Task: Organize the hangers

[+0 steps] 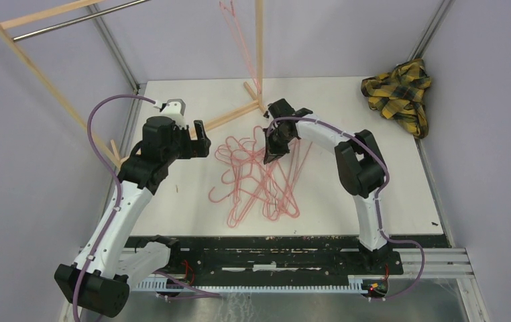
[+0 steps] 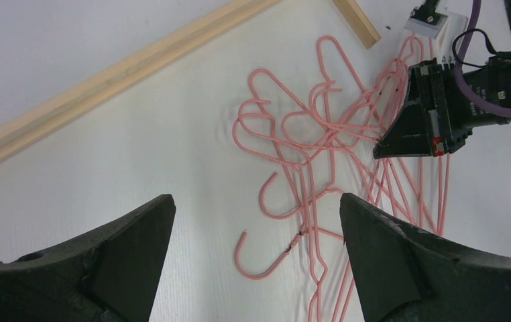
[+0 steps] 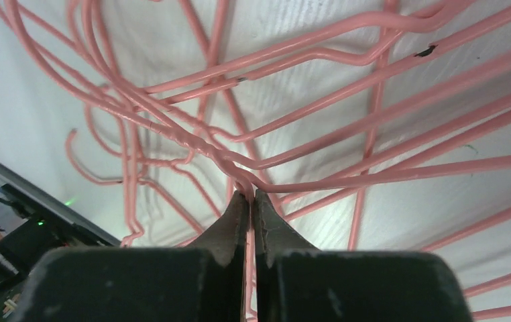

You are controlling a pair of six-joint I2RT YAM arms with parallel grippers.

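Observation:
Several pink wire hangers (image 1: 259,178) lie in a tangled pile on the white table; they also show in the left wrist view (image 2: 320,141). One or two pink hangers (image 1: 234,33) hang at the rack's far right post. My right gripper (image 1: 271,155) is down at the pile's upper right, shut on a hanger wire (image 3: 247,191) near its twisted neck. My left gripper (image 1: 199,143) is open and empty, held above the table to the left of the pile; its fingers (image 2: 125,248) frame a loose hook (image 2: 266,258).
A wooden-framed rack with a metal bar (image 1: 72,20) stands at the back left; its foot beam (image 1: 229,115) lies on the table behind the pile. A yellow-black plaid cloth (image 1: 400,90) lies at the back right corner.

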